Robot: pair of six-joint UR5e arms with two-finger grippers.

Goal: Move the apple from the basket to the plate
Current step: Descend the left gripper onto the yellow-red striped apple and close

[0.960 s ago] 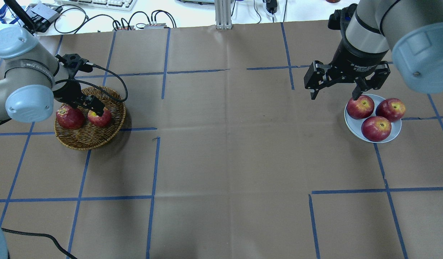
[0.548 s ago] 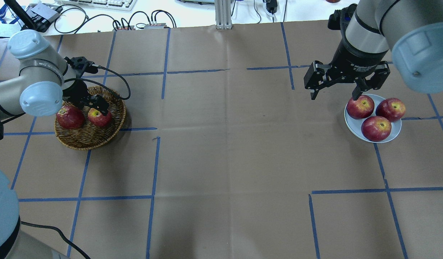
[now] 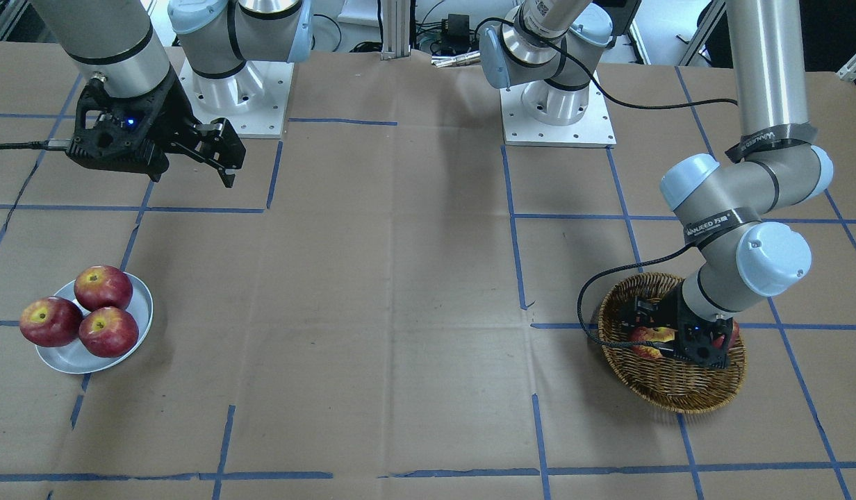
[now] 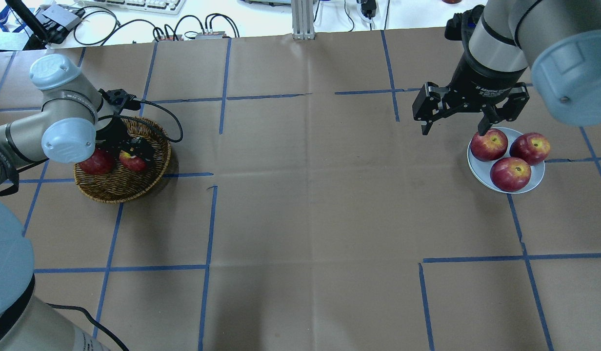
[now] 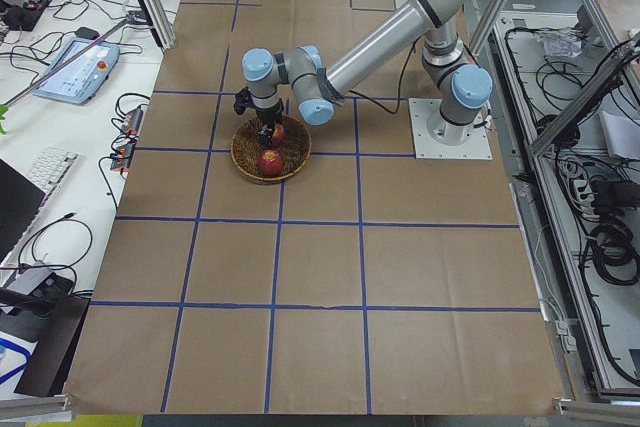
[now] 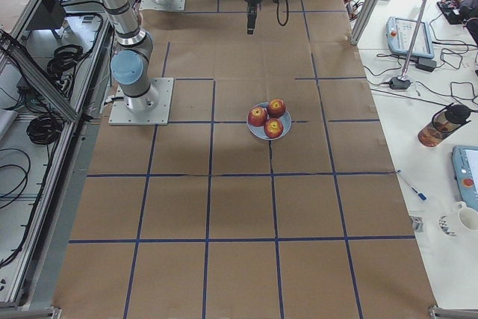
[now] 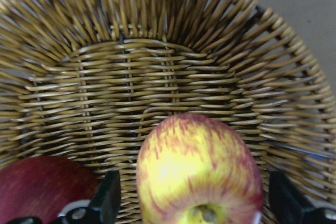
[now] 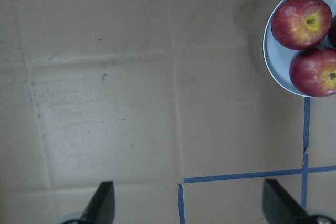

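Three red apples (image 4: 510, 174) sit touching in a cluster on a brown-papered worktop (image 4: 305, 195) gridded with blue tape (image 4: 476, 259); a dark red apple (image 4: 98, 163) lies well apart, a keyboard (image 4: 139, 4) beyond the far edge.

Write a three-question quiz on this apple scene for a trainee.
1. How many apples lie on the plate?
2. True or false: the right gripper holds an apple.
3. In the basket, the open left gripper has its fingers on either side of:
A. the streaked apple
B. bare wicker only
C. the rim

Key: 1. three; 2. false, it hangs open and empty beside the plate; 3. A.
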